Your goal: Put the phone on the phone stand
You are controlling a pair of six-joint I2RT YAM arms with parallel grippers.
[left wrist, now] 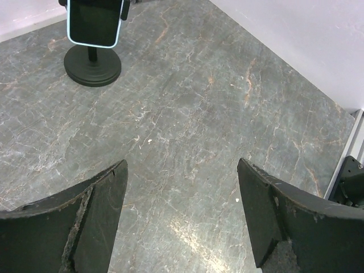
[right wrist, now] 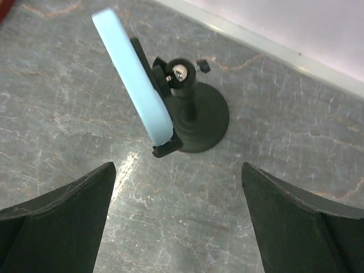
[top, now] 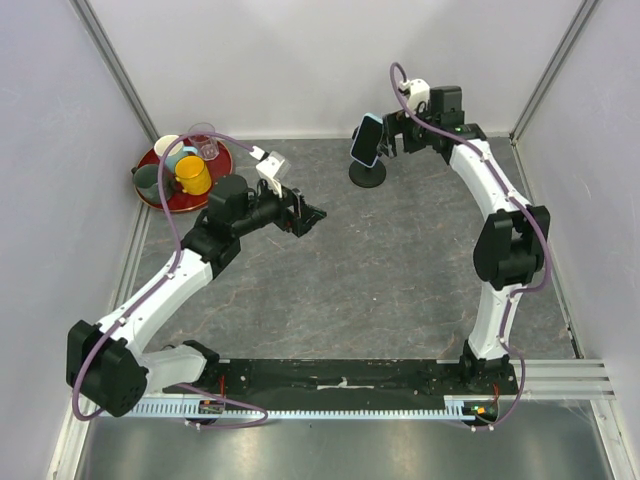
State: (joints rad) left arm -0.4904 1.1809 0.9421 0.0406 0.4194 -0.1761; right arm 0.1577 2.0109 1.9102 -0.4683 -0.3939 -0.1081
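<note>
The phone (top: 367, 140), black screen with a light blue case edge, leans in the cradle of the black phone stand (top: 368, 174) at the back of the table. In the left wrist view the phone (left wrist: 94, 23) faces me above the stand's disc base (left wrist: 92, 66). In the right wrist view I see its light blue side edge and the stand (right wrist: 196, 122) from the side. My right gripper (top: 392, 135) is open and empty, just right of the phone, apart from it. My left gripper (top: 312, 215) is open and empty over the table's middle-left.
A red tray (top: 150, 165) with several cups, one yellow (top: 193, 176), stands at the back left. White walls close the back and sides. A metal rail (top: 400, 405) runs along the near edge by the arm bases.
</note>
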